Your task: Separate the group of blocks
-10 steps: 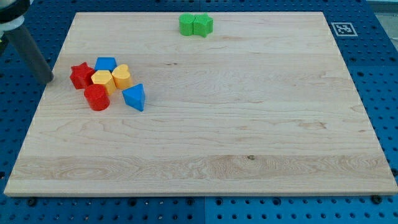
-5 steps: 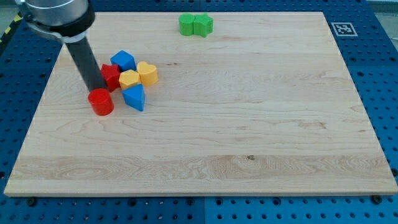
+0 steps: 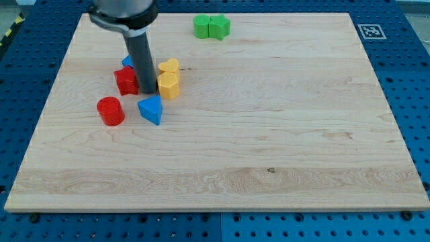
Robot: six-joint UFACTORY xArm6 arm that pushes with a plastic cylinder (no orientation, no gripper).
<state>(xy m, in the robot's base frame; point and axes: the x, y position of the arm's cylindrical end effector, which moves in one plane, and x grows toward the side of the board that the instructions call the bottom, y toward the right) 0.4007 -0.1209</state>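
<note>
My tip [image 3: 148, 91] stands in the middle of the cluster at the board's upper left. A red star block [image 3: 125, 80] lies just left of it. A yellow hexagon block [image 3: 168, 85] lies just right of it, with a yellow heart block [image 3: 168, 66] touching above that. A blue block [image 3: 126, 62] peeks out behind the rod, mostly hidden. A blue triangle block [image 3: 151, 109] lies just below the tip. A red cylinder block [image 3: 110, 111] stands apart at the lower left.
Two green blocks [image 3: 211, 27] sit together near the board's top edge. The wooden board [image 3: 269, 134] lies on a blue perforated table. A fiducial marker [image 3: 371, 30] is at the board's top right corner.
My tip has moved right, from the cluster's left side into its middle. The yellow blocks were pushed right; the red star now lies left of the tip. The red cylinder stayed behind.
</note>
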